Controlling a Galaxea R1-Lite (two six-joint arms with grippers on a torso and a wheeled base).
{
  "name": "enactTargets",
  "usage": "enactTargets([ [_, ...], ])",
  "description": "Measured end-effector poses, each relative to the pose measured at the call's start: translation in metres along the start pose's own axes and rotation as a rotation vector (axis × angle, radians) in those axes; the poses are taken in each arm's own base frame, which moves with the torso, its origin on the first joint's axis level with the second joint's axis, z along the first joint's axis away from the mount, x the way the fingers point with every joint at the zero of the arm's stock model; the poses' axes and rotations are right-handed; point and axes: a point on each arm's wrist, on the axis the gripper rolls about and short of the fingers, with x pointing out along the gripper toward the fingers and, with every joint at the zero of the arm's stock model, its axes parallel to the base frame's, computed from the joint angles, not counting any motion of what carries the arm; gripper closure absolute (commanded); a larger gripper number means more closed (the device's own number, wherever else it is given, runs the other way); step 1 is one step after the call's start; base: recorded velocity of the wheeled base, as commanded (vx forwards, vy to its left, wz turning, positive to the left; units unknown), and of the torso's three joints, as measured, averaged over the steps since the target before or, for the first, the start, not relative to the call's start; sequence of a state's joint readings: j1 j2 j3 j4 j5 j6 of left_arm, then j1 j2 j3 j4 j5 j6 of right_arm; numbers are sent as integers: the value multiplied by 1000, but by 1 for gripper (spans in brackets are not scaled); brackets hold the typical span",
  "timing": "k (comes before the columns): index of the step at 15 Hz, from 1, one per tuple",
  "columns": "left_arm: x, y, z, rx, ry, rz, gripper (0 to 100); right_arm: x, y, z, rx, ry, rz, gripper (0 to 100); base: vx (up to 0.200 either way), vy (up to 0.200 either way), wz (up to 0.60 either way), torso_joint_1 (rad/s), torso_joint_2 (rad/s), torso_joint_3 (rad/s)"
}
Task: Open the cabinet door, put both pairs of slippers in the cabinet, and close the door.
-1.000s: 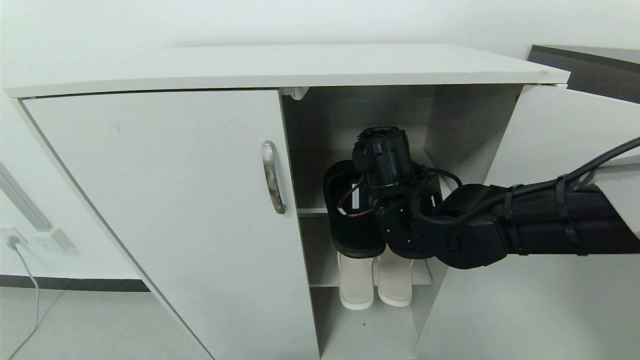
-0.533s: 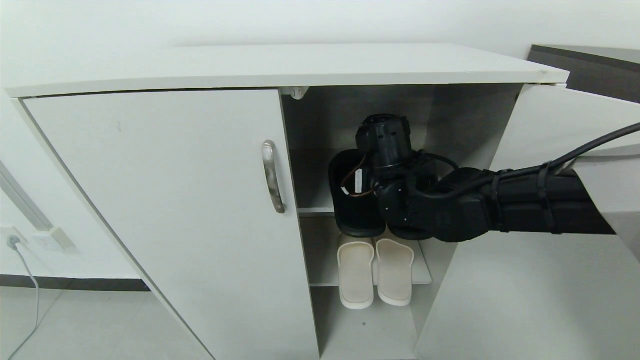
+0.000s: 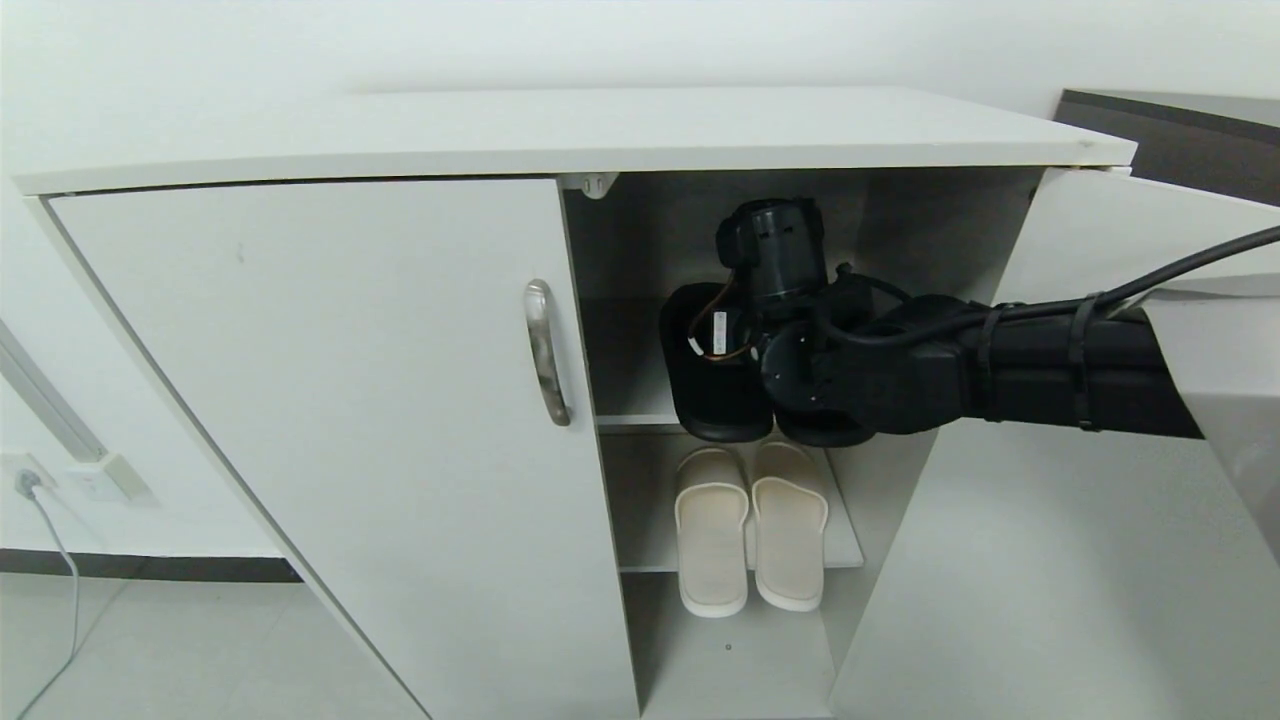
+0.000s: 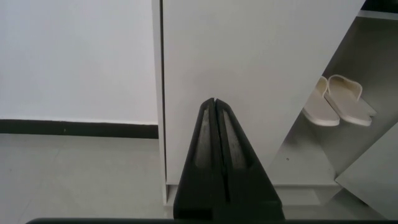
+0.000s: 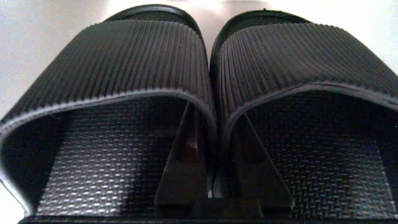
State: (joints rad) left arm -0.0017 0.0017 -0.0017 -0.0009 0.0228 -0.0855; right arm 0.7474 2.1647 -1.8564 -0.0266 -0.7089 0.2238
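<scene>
Robot's right arm [image 3: 1000, 370] stretches in level from the right, its wrist [image 3: 775, 250] bent upward at the last joint. The right gripper [image 5: 214, 140] is clamped on a pair of black slippers [image 5: 124, 74], with one finger [image 5: 185, 155] inside each slipper, pinching the two inner walls together. The left gripper [image 4: 215, 112] is held low and pointed forward, its two fingers pressed flat against each other.

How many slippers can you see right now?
4. Two white slippers side by side on the lower shelf; two black slippers in the right pincer at the upper shelf.
</scene>
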Motion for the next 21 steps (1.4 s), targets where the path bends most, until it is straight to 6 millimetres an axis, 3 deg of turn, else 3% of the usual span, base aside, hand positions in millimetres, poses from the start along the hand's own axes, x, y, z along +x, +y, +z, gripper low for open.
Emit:
enactTargets([
  [6,0,0,0,0,0,1,100,13,3,-6,0,1,-13,100,0,0,0,0,0,0],
  [7,0,0,0,0,0,1,100,13,3,-7,-1,2,-14,0,0,0,0,0,0,0],
  [14,0,0,0,-4,-1,1,100,3,3,-15,-29,36,-12,0,0,0,0,0,0,0],
  [18,0,0,0,-4,-1,1,100,-25,1,-14,-49,52,21,0,0,0,0,0,0,0],
  [21,0,0,0,-5,-1,1,100,-58,-5,-13,-68,65,61,0,0,0,0,0,0,0],
])
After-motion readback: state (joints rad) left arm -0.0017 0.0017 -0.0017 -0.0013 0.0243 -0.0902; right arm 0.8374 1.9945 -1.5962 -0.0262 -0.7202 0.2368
